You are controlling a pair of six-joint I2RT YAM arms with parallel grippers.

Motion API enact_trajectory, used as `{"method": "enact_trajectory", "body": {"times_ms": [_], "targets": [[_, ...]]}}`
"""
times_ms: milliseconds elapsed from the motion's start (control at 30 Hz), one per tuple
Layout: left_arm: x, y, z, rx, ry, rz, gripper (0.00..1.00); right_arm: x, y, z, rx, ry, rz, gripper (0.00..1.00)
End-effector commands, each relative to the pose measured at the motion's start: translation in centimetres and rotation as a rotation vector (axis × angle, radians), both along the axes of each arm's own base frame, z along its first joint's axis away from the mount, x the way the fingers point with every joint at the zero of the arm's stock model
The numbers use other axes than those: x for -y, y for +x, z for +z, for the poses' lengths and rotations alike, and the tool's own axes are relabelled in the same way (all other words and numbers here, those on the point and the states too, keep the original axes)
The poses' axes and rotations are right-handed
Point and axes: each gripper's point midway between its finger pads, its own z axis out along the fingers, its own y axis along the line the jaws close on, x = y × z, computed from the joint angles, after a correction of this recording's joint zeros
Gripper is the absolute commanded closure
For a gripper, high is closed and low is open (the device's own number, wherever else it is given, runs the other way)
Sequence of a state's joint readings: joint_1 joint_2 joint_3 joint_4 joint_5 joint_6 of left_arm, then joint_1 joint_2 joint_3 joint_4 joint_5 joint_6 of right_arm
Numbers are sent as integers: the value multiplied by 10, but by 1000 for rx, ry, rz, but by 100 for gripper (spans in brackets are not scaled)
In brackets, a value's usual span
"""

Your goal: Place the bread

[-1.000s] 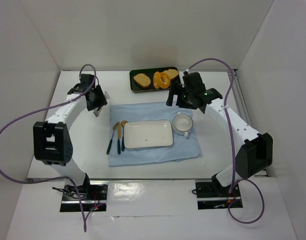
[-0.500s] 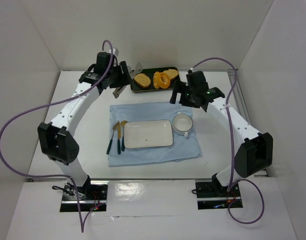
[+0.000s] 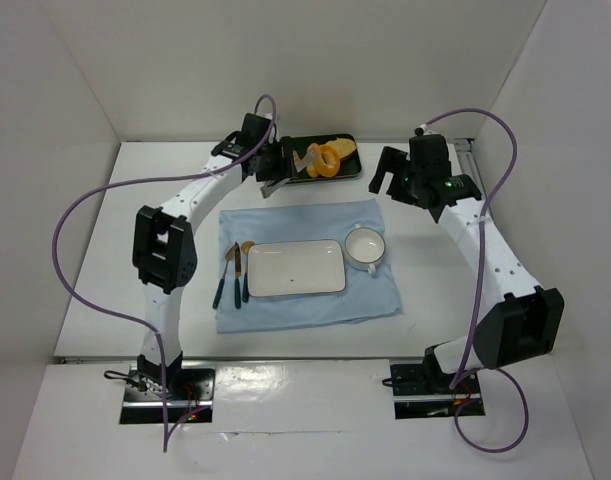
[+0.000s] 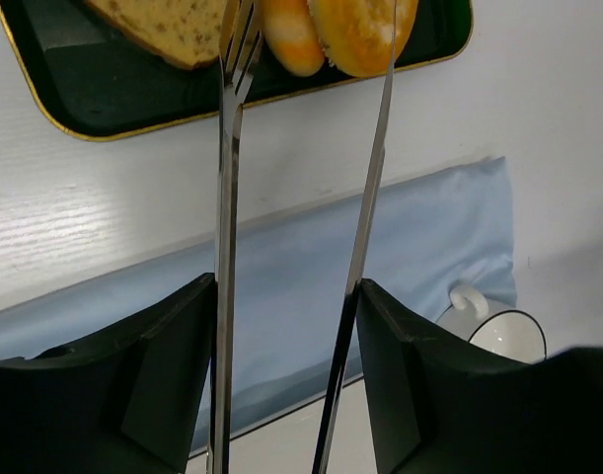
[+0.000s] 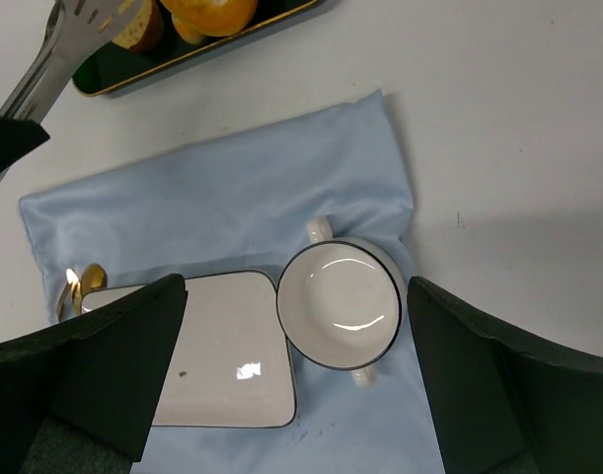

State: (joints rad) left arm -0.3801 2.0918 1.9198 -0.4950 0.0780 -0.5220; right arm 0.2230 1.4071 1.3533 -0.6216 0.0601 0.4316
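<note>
Note that over the last second the left arm swung from the table's left side across to its far edge. The left gripper (image 4: 286,286) was clamped on the tongs (image 4: 225,197). The two tong blades stood apart, with their tips over the tray (image 4: 84,94). The bread (image 4: 360,35) lay in that tray, close beside a small roll (image 4: 293,39) and near the toast (image 4: 168,25). One blade crossed in front of the bread, but you could not tell whether it touched. The right gripper (image 3: 390,182) had drawn back to the right of the tray, its fingers spread wide and holding nothing. You should have read this as the approach finished and the grasp not yet made. No bread lay on the plate (image 3: 295,268).
</note>
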Motion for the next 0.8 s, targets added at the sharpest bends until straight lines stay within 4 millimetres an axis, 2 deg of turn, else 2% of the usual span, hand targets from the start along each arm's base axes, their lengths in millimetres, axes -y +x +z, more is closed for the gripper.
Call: {"method": "enact_trajectory", "body": {"times_ms": [0, 100, 133, 167, 300, 433, 500, 600, 767], "targets": [[14, 25, 45, 145, -55, -44, 31, 0, 3, 16, 54, 17, 18, 0], [18, 32, 39, 145, -62, -53, 31, 2, 5, 13, 44, 21, 16, 0], [20, 33, 46, 157, -72, -60, 31, 2, 5, 13, 44, 21, 16, 0], [17, 36, 36, 140, -71, -58, 31, 1, 5, 13, 43, 28, 11, 0], [18, 47, 29, 139, -86, -53, 30, 3, 6, 9, 33, 31, 9, 0], [20, 49, 16, 119, -85, -60, 30, 5, 8, 6, 22, 37, 9, 0], [17, 52, 18, 126, -92, -58, 30, 5, 8, 6, 22, 37, 9, 0], [18, 53, 6, 107, -86, -58, 30, 2, 10, 3, 20, 42, 16, 0], [15, 57, 1, 104, -90, -56, 30, 4, 13, -3, 0, 52, 8, 0]]}}
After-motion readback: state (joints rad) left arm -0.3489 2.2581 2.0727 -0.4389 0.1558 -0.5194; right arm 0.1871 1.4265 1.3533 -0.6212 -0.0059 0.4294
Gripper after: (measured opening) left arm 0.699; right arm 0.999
